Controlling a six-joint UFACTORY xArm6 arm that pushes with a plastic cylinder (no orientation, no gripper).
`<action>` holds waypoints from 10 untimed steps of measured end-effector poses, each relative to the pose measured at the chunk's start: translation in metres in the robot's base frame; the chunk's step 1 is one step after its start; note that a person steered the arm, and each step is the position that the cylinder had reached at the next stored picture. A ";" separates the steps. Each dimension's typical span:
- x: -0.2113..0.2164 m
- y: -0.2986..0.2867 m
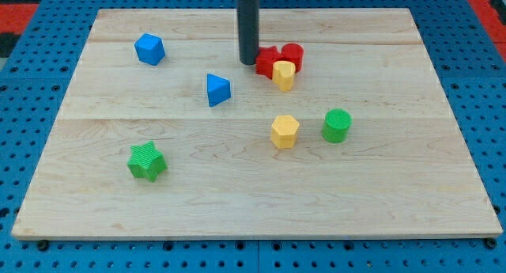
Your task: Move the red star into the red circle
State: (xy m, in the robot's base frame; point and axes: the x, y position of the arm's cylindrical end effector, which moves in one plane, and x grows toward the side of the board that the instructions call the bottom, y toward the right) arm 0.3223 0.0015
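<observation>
The red star (266, 61) lies near the view's top centre, touching the red circle (292, 54) on its right. A yellow block (283, 74) sits just below and in front of the two, touching them. My tip (248, 62) stands right against the red star's left side. The rod rises straight up out of the view's top.
A blue cube is at the upper left, a blue triangular block (217, 89) left of centre, a yellow hexagon (285, 131) and a green cylinder (337, 125) right of centre, and a green star (147, 161) at the lower left. The wooden board (395, 194) lies on a blue pegboard.
</observation>
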 end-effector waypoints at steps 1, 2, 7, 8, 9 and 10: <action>0.001 0.017; 0.019 0.017; -0.031 0.087; -0.008 0.090; 0.030 0.095; 0.045 0.103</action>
